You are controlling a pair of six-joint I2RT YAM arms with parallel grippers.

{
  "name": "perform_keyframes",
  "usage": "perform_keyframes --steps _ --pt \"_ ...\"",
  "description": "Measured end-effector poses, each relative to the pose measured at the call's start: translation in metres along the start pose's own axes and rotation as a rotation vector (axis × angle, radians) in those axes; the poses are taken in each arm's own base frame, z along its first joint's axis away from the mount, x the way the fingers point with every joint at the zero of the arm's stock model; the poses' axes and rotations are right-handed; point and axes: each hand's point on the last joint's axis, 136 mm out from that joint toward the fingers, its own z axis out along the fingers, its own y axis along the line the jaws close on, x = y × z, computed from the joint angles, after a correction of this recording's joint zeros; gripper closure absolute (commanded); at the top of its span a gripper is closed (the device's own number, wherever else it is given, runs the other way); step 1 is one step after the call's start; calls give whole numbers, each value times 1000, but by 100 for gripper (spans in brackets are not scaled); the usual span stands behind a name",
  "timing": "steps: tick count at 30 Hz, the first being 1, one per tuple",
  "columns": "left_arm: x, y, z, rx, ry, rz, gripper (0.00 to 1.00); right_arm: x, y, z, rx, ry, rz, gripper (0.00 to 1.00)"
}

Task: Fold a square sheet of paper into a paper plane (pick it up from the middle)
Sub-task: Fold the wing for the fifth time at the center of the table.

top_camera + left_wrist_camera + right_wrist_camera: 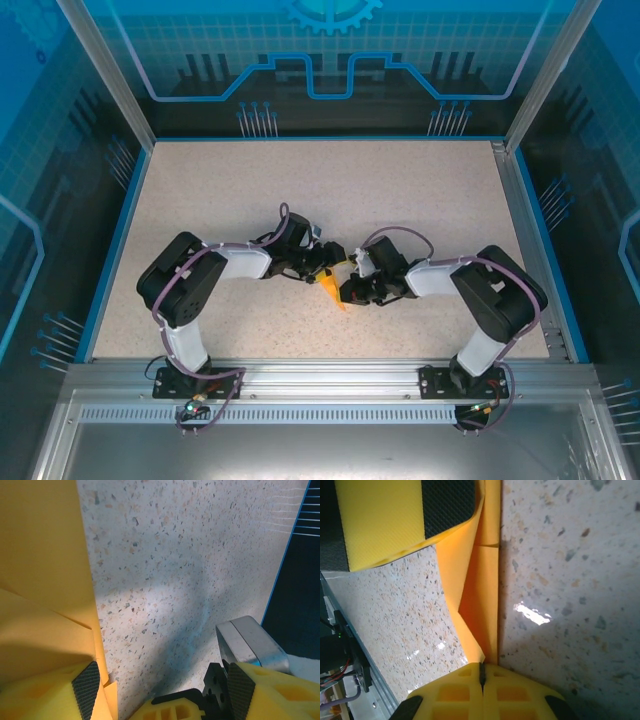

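The paper plane (330,292) is a slim, pointed fold of orange-yellow paper at the table's middle, between both grippers. My right gripper (481,672) is shut on the paper plane (480,595), whose layers run out from the closed jaws and spread apart further up. In the top view the right gripper (350,288) sits just right of the paper. My left gripper (162,690) stands wide open. Its left pad (86,687) rests against the paper plane (40,580) and bare table lies between the fingers. That left finger (385,520) leans on the paper's upper edge in the right wrist view.
The speckled tabletop (400,190) stretches out behind the arms, bounded by a blue rim (528,230). A grey metal block (250,642) sits close to the left gripper's right finger. The table's blue edge (286,565) runs along the right of the left wrist view.
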Motion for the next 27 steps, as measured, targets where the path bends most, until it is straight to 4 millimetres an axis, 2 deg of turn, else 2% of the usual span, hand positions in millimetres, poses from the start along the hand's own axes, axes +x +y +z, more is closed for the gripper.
perform_keyframes --steps 4,9,27 --pt "3 0 1 -2 7 -1 27 3 -2 -2 23 6 -6 90" --pt "3 0 1 -5 12 -6 27 5 -3 -3 39 14 -8 88" --pt "4 0 1 -8 14 -4 27 18 -6 -6 70 32 -23 90"
